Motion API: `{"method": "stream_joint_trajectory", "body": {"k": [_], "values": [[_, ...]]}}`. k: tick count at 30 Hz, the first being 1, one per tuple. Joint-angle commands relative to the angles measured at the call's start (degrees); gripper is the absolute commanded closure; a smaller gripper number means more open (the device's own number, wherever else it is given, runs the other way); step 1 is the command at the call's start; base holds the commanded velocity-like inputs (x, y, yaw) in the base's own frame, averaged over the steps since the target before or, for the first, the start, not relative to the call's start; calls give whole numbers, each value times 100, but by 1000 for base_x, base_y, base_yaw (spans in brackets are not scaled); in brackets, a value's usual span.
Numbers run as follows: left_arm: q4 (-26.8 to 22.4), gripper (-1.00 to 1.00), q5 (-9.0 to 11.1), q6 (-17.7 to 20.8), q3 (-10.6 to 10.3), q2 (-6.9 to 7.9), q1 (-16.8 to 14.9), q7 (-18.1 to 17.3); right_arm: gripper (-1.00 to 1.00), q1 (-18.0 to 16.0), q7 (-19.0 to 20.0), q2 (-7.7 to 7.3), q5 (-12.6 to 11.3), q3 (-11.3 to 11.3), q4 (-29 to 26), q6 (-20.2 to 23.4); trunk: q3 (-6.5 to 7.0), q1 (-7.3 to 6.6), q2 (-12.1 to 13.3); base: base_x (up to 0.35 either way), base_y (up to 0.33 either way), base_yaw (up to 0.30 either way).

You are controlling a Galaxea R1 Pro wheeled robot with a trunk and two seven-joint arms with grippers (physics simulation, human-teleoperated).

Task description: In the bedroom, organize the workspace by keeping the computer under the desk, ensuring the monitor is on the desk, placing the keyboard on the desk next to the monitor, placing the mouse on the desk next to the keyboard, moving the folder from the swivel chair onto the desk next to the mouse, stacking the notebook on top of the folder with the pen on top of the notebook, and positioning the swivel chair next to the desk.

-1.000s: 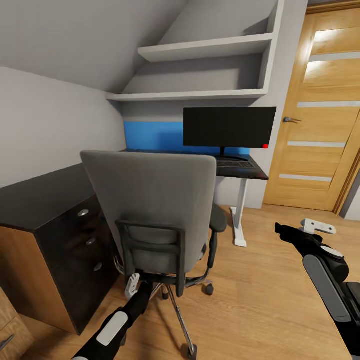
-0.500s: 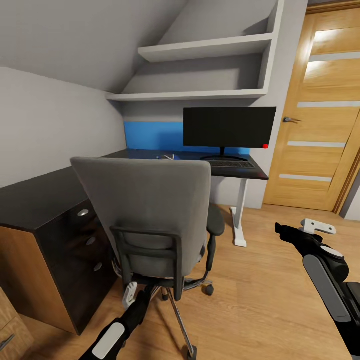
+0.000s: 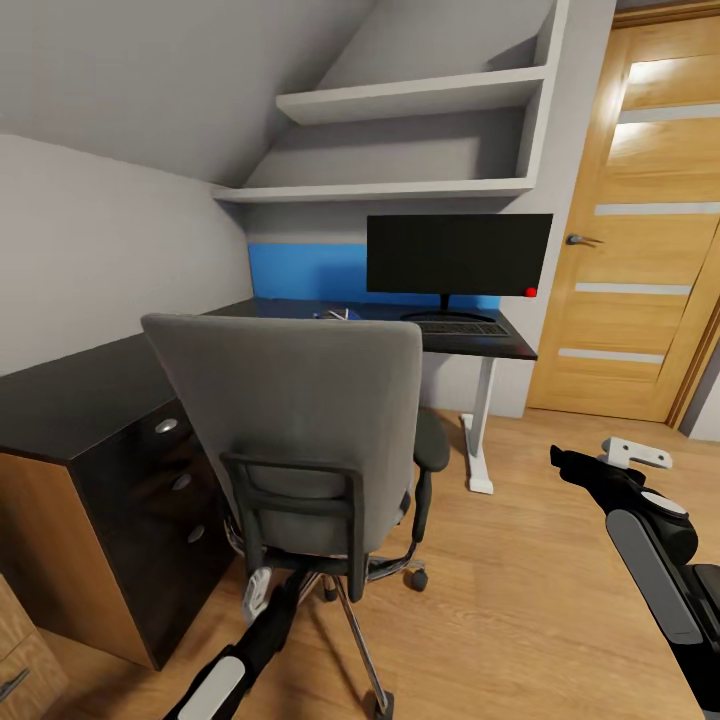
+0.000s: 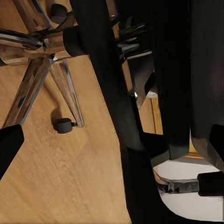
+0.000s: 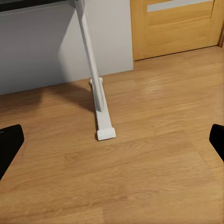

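Desk (image 3: 500, 345) already carries the monitor (image 3: 458, 254) with the keyboard (image 3: 457, 327) in front of it, both well beyond the left hand (image 3: 258, 592). The swivel chair (image 3: 300, 420) stands just ahead of that spread hand, near the desk; the right hand (image 3: 632, 455), also spread, hangs empty. Mouse, folder, notebook and pen cannot be judged.

Close up against the swivel chair (image 4: 140, 121): black frame bars running across the middle, chrome base legs (image 4: 44, 79) fanning over the wooden floor (image 4: 60, 182). One black caster (image 4: 64, 125) resting on the boards beside a leg. Dark fingertips (image 4: 9, 144) of the left hand (image 4: 114, 149) at opposite edges, set wide apart.
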Motion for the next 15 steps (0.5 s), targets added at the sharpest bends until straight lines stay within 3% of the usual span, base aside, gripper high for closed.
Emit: {"method": "stream_joint_trajectory", "body": {"k": [1,10,15], "values": [[-21,-100,60,28,1,12,32,-56,-100,-4,-50,-3,-56,3,-8,13,-6,-1,-3,0,0,0],[-551,-100,120,20,75,213,455,-165,-100,-4,-50,-8,-56,3,-8,13,-6,-1,-3,0,0,0],[-634,-100,127,19,293,237,526,-194,-100,-4,-50,-10,-54,3,-8,13,-6,-1,-3,0,0,0]]}}
